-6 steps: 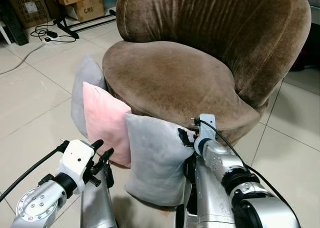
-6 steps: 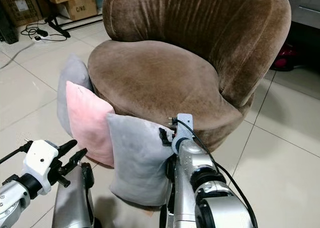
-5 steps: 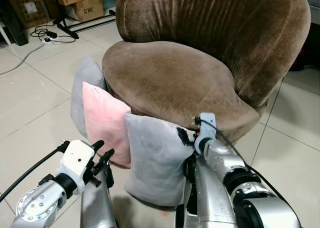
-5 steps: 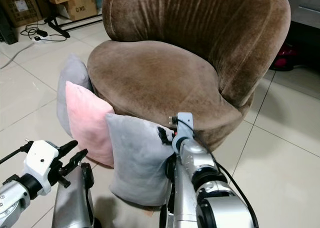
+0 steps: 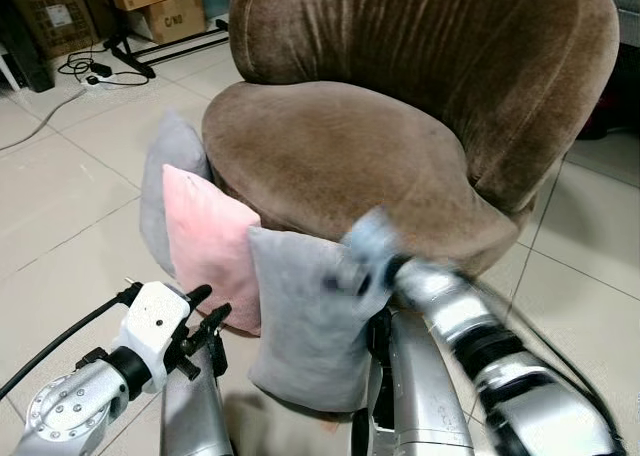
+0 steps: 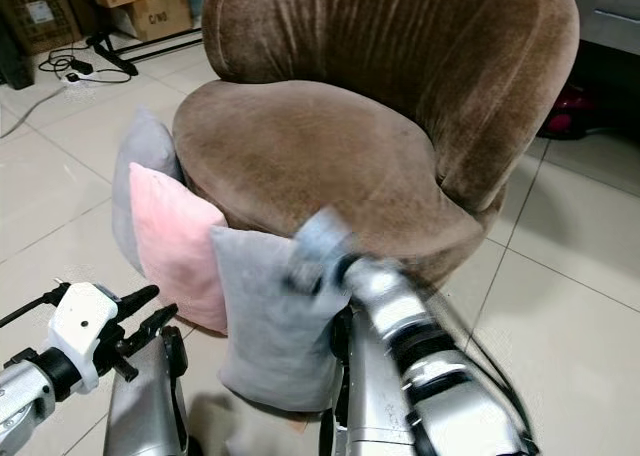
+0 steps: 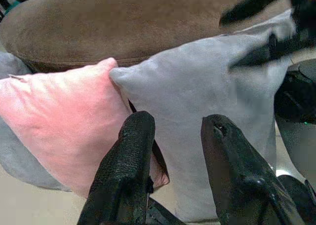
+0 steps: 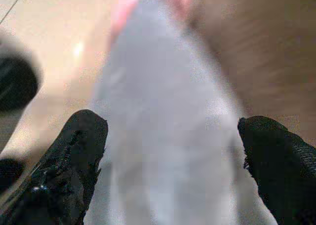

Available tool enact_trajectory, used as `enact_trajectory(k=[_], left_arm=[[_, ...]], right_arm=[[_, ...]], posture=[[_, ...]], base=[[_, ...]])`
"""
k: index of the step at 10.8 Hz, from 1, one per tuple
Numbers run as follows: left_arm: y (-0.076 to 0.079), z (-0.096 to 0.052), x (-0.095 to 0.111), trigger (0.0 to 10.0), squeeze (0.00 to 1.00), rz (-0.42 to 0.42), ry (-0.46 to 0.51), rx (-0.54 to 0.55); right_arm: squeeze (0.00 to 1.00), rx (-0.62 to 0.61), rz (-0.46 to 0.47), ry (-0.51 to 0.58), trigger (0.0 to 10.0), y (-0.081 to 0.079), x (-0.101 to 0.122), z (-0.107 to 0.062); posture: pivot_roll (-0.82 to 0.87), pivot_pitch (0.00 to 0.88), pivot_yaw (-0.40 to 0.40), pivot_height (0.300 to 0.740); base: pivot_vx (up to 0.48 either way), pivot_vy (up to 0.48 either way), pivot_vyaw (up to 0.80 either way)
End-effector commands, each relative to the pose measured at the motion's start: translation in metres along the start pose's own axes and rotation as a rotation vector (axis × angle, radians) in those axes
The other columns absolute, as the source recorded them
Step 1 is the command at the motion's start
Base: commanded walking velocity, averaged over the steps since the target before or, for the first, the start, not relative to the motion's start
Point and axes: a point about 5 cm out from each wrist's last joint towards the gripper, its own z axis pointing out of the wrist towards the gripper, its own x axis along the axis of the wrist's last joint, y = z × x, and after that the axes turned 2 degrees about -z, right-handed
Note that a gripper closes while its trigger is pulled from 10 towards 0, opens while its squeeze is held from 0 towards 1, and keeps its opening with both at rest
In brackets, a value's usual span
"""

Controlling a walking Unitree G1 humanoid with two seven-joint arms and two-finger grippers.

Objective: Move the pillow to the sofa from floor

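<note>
Silver arms, white wrist housing, black cable, textured black fingers.

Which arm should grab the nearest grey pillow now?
Right, probably. The right gripper has its fingers spread wide astride the grey pillow's top edge, beside the sofa. The left gripper hangs lower, off to the side near the pink pillow.
</note>
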Motion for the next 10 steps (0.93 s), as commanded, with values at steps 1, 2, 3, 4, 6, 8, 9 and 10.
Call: enact_trajectory(k=[1,2,3,4,6,8,9,10], left_arm=[[0.002,0.0,0.002,10.0,0.0,0.008,-0.002,-0.022],[0.001,-0.001,0.002,10.0,0.0,0.014,-0.006,-0.026],[0.0,-0.003,0.002,10.0,0.0,0.02,-0.013,-0.033],[0.0,-0.004,0.002,10.0,0.0,0.022,-0.017,-0.036],[0.001,-0.006,0.002,10.0,0.0,0.025,-0.02,-0.041],[-0.002,-0.009,0.004,10.0,0.0,0.037,-0.023,-0.041],[-0.003,-0.009,0.003,10.0,0.0,0.042,-0.025,-0.042],[-0.003,-0.008,0.002,10.0,0.0,0.044,-0.028,-0.045]], right_arm=[[1.0,0.041,-0.064,-0.072,10.0,-0.003,-0.002,0.003],[1.0,-0.035,-0.074,-0.099,10.0,-0.003,0.0,0.01],[0.47,-0.198,-0.067,-0.132,10.0,0.001,0.006,0.017],[0.0,-0.242,-0.096,-0.158,10.0,0.002,0.005,0.017],[0.0,-0.303,-0.12,-0.158,10.0,0.007,0.007,0.017],[0.0,-0.351,-0.103,-0.091,10.0,0.019,0.024,0.016],[0.0,-0.366,-0.145,-0.129,10.0,0.024,0.026,0.015],[0.0,-0.348,-0.16,-0.163,10.0,0.022,0.024,0.016]], posture=[[-0.04,0.0,0.002,0.396],[-0.04,0.0,0.003,0.396],[-0.03,0.0,0.003,0.396],[-0.02,0.0,0.003,0.396],[-0.01,0.0,0.003,0.396],[-0.01,0.0,0.007,0.396],[-0.01,0.0,0.01,0.396],[-0.01,0.0,0.011,0.396]], base=[[0.0,0.0,0.0],[0.0,0.0,0.0],[0.0,0.0,0.0],[0.0,0.0,0.0],[0.0,0.0,0.0],[0.0,0.0,0.0],[0.0,0.0,0.0],[0.0,0.0,0.0]])
